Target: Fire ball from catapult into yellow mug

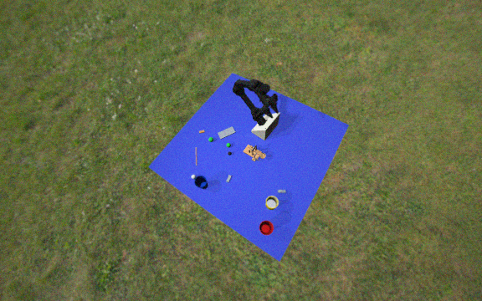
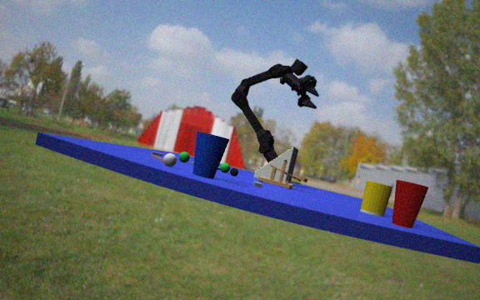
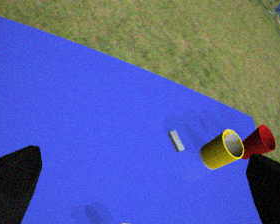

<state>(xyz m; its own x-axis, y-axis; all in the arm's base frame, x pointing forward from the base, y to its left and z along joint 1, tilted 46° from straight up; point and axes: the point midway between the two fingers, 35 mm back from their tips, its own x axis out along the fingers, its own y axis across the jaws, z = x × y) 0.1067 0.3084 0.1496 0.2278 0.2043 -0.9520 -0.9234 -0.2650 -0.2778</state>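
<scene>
My gripper [image 1: 274,114] [image 2: 317,102] [image 3: 145,163] is open and empty, high above the blue table. The wooden catapult [image 1: 249,150] [image 2: 274,182] stands in front of the white wedge under the arm; no ball can be made out in it. The yellow mug [image 1: 272,202] [image 2: 376,197] [image 3: 218,153] stands upright towards the far end from the arm. Candidate balls are a white ball [image 1: 193,176] [image 2: 169,159], a green ball [image 1: 211,140] [image 2: 184,157], another green ball [image 1: 228,145] [image 2: 224,167] and a small black ball [image 1: 229,153] [image 2: 234,172].
A red cup [image 1: 266,227] [image 2: 408,204] [image 3: 261,141] stands beside the yellow mug, and a small grey block [image 1: 281,191] [image 3: 176,141] lies near it. A blue cup [image 1: 201,182] [image 2: 210,156] stands by the white ball. A grey plate [image 1: 226,133] and a thin stick [image 1: 196,156] lie flat.
</scene>
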